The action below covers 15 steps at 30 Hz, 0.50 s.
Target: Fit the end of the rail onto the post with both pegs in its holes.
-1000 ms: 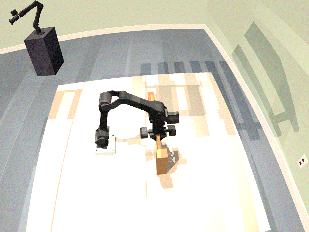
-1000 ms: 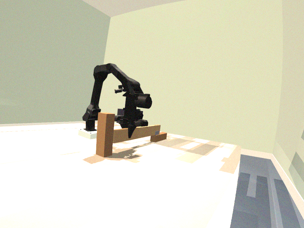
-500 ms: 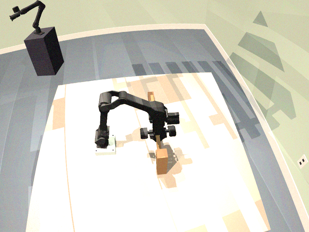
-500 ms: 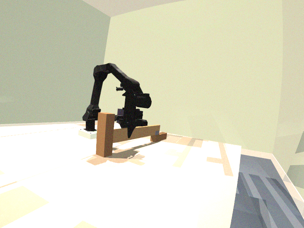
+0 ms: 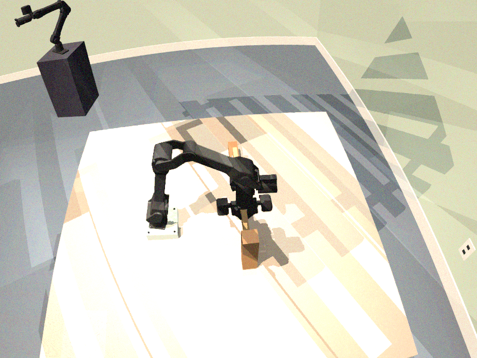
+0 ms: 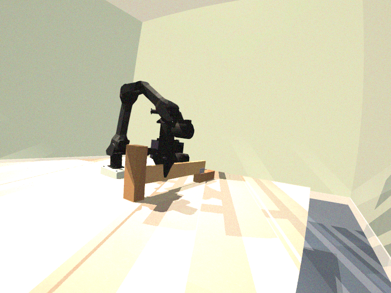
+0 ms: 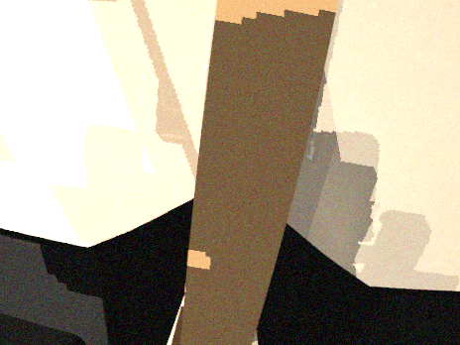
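Note:
The rail [image 5: 244,221] [image 6: 188,168] [image 7: 258,124] is raised off the table and looks about level. Its far end is at the small grey bracket [image 6: 202,170] on the low footboard block [image 5: 232,144] [image 6: 204,176]. Its near end meets the outline of the upright post [image 5: 249,252] [image 6: 135,173], with no gap showing in the exterior view. No pegs or holes are visible, so how far the pegs are in and whether the end touches cannot be seen. My gripper [image 5: 244,216] [image 6: 165,172] [image 7: 230,211] points down and is shut on the rail, near the post, one finger on each side.
The arm's white base plate [image 5: 163,233] [image 6: 110,172] stands on the table left of the rail. A dark pedestal [image 5: 69,83] with a second arm [image 5: 59,24] stands on the floor beyond the table. Patterned light and shadows cross the table.

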Each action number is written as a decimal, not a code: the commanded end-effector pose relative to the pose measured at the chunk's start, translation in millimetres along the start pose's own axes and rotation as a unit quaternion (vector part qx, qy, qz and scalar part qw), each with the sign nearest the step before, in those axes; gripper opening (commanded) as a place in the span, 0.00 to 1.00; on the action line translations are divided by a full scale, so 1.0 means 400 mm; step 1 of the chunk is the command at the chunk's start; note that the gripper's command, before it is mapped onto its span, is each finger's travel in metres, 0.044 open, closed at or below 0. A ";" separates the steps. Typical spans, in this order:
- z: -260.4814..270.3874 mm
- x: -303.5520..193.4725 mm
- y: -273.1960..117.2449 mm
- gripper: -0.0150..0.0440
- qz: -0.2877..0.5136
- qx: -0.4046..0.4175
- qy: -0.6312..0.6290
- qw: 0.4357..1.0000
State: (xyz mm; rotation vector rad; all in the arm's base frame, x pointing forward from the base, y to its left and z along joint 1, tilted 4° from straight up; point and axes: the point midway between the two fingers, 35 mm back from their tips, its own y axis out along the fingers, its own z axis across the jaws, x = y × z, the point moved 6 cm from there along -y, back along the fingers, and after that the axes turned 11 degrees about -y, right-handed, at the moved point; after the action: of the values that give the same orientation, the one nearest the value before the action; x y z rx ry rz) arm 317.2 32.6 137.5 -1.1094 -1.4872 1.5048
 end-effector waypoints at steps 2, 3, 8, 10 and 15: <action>-0.001 -0.005 -0.001 0.25 0.001 -0.002 -0.001 1.000; -0.001 -0.006 -0.001 0.25 0.001 -0.002 -0.001 1.000; -0.001 -0.009 0.001 0.25 0.001 -0.002 -0.001 1.000; 0.000 -0.011 0.002 0.25 0.001 -0.002 -0.001 1.000; 0.000 -0.014 0.003 0.25 0.001 -0.002 -0.001 1.000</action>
State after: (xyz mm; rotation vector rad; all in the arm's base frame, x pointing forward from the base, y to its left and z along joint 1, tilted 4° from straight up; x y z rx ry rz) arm 318.6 28.7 136.6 -1.1089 -1.4906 1.5036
